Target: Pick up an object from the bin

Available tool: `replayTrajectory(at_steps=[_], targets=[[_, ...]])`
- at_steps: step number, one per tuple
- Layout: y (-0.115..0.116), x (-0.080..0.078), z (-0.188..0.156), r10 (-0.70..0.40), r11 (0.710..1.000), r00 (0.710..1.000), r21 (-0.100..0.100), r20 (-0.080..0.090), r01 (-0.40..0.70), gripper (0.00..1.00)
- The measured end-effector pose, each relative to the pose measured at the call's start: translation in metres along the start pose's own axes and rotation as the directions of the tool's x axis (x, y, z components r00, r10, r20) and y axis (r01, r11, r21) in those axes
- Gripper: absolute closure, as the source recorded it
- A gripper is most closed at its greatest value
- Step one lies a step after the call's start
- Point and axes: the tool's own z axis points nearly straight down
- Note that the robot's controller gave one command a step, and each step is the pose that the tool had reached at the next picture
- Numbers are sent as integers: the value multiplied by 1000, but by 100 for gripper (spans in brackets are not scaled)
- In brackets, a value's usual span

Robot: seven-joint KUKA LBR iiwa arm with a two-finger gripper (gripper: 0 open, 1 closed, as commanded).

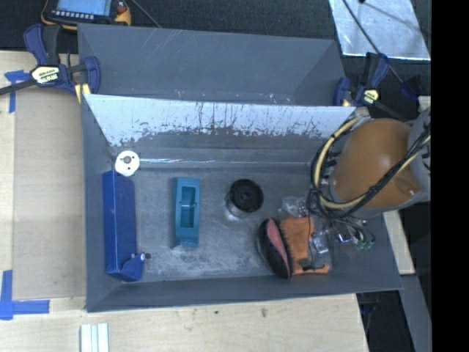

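In the camera view, the grey metal bin (220, 72) holds a few things spread over its floor. A black round knob-like cap on a shiny base (245, 195) stands near the middle, and the other places are given from this cap.

To the view's left of the cap, just apart from it, lies a teal plastic block shaped like a tape dispenser (187, 213), set lengthwise up and down the view. Farther left of the cap, against the bin's left wall, lies a long blue rectangular box (119, 226), parallel to the teal block. A small white round disc (127, 163) sits at the box's upper end.

To the lower right of the cap, close by but not touching it, lies a soft-looking thing with an orange body, a pink face and a black oval edge (282, 246), near the bin's front wall.

The gripper (316, 239) is down in the bin to the right of the cap, right against the orange side of that thing. Whether it is released, clenched or grasping the thing cannot be told. The arm's rounded orange-brown cover (374, 163), with cables looped about it, sits to the upper right of the cap.
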Motion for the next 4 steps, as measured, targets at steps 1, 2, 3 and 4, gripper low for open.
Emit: replayTrajectory(at_steps=[1, 2, 3, 4], targets=[[-21, 10, -4, 87, 996, 996, 1, 4, -87, 0], [5, 9, 15, -166, 986, 986, 2, 3, 166, 0], [30, 5, 29, -426, 905, 905, 2, 3, 426, 100], [30, 5, 29, -426, 905, 905, 2, 3, 426, 100]])
